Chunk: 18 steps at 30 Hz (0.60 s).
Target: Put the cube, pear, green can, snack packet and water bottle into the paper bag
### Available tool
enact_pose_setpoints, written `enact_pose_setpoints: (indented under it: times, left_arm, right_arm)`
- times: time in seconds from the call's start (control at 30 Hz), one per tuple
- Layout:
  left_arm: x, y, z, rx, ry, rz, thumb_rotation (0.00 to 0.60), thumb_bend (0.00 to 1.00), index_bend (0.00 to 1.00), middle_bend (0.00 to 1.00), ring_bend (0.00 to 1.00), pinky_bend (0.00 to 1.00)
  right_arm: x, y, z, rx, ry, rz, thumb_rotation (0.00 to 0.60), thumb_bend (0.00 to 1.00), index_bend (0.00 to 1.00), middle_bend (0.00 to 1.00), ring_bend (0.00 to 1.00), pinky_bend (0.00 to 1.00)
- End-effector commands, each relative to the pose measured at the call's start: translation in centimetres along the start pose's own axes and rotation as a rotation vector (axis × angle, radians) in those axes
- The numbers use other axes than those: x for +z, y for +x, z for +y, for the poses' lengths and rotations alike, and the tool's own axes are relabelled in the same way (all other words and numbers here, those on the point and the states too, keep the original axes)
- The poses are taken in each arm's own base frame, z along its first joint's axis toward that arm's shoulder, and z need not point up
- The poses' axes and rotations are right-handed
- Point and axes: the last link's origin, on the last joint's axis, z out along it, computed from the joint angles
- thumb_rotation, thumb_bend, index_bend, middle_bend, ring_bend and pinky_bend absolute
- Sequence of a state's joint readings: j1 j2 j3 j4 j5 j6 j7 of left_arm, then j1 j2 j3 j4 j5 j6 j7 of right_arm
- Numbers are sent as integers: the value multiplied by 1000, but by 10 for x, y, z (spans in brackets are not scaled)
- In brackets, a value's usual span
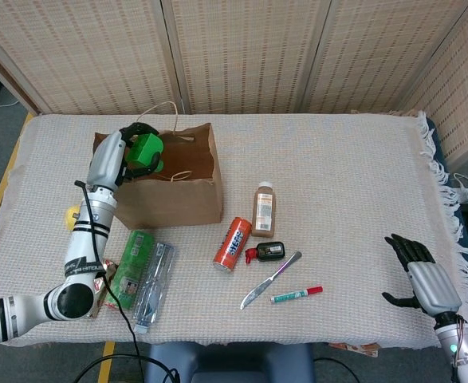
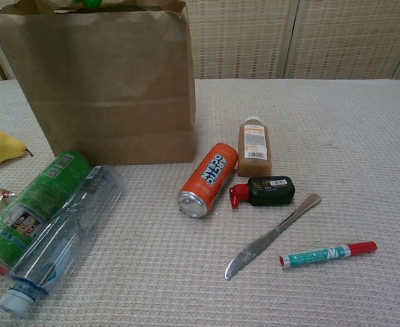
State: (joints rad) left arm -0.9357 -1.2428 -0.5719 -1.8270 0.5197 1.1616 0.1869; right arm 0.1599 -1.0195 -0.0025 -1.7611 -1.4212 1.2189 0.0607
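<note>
Your left hand (image 1: 135, 152), upper left of the head view, grips the green cube (image 1: 147, 150) above the open mouth of the paper bag (image 1: 170, 199). Your right hand (image 1: 422, 275), lower right, rests with fingers spread, holding nothing. The green can (image 1: 131, 267) and water bottle (image 1: 154, 279) lie side by side at lower left, long axes running near-vertically in the frame, bottle cap toward the bottom edge.

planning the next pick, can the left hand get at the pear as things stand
Probably not yet: the left hand holds the cube over the bag. The pear lies in the open left of the bag, nothing on it, so it looks reachable once the cube drops.
</note>
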Motion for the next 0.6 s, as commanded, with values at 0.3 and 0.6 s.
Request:
enact_pose_setpoints:
  times: [0.3, 0.6]
  left_arm:
    - [-4, -19, -1, 109, -36, -120, 600, 409, 165, 39, 72, 299]
    - [-7, -16, -4, 72, -50, -123, 600, 391, 161, 35, 66, 275]
  right_arm:
    - [0, 0, -1, 0, 5, -4, 600, 60, 0, 0, 0, 0]
    - [0, 0, 0, 0, 4, -5, 600, 60, 0, 0, 0, 0]
